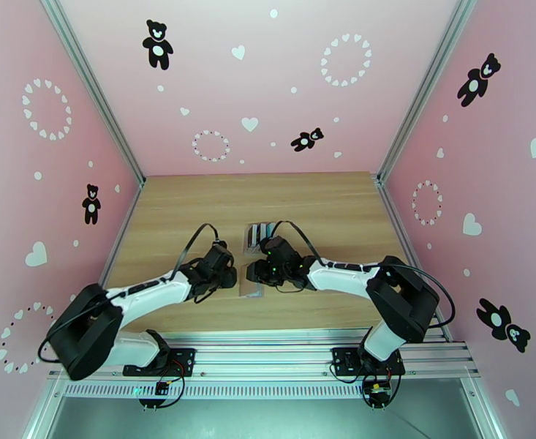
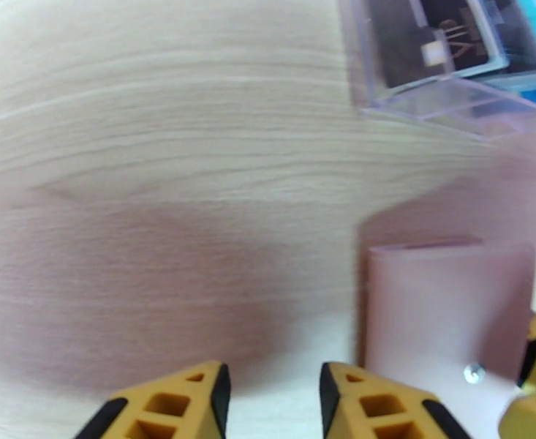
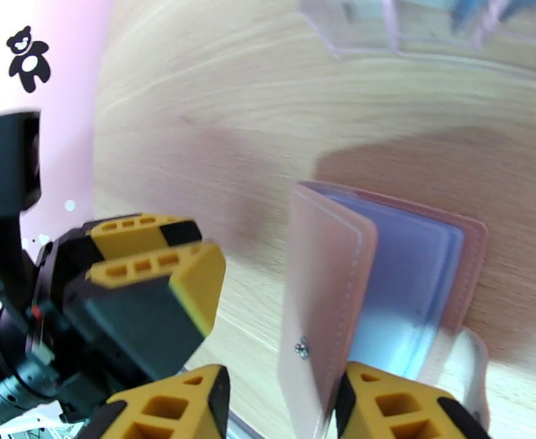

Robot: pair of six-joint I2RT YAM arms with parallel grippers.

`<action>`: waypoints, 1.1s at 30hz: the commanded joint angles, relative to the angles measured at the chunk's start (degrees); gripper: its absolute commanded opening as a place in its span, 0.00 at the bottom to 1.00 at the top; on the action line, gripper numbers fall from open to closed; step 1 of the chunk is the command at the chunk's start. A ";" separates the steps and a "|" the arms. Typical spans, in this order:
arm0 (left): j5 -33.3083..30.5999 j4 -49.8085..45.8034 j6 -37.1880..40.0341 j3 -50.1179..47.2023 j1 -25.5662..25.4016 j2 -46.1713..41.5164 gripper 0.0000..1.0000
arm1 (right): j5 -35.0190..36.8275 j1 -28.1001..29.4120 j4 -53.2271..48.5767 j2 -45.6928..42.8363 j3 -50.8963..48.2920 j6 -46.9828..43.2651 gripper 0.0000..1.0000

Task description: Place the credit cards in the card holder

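Where the two arms meet over the middle of the wooden bench (image 1: pixel 326 206), the card holder (image 3: pixel 326 287) lies half open on the wood right under their tips, just nearer the arm bases than the clear plastic stand (image 2: pixel 443 104).

From the left wrist, the left fingers (image 1: pixel 229 276) stand partly apart with only bare bench between them, gripping nothing. The card holder sits just beside them on their right, apart from them, its outer pink face towards the camera.

From the right wrist, the right fingers (image 1: pixel 257 272) are also partly apart. The card holder is half open there: its front cover stands up from the bench and its lower edge runs down into the gap between the two fingers. It lies against the one on the right of that view, with wood showing between it and the other. The cover is not clamped. Behind it, bluish clear sleeves fan out over the back cover, which rests on the bench.

The credit cards (image 2: pixel 450 38) stand in the clear stand, well clear of both sets of fingers. One is dark with a small chip and gold lettering too blurred to read; a light blue card (image 2: pixel 534 23) stands beside it.

A pale snap tab (image 3: pixel 476 374) hangs off the back cover's edge, and a small metal stud (image 3: pixel 302 349) shows low on the raised cover.
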 commanded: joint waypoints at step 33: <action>-6.43 -5.64 -1.03 -4.88 -13.87 -21.74 0.66 | -4.04 2.52 1.71 8.76 11.83 2.03 0.43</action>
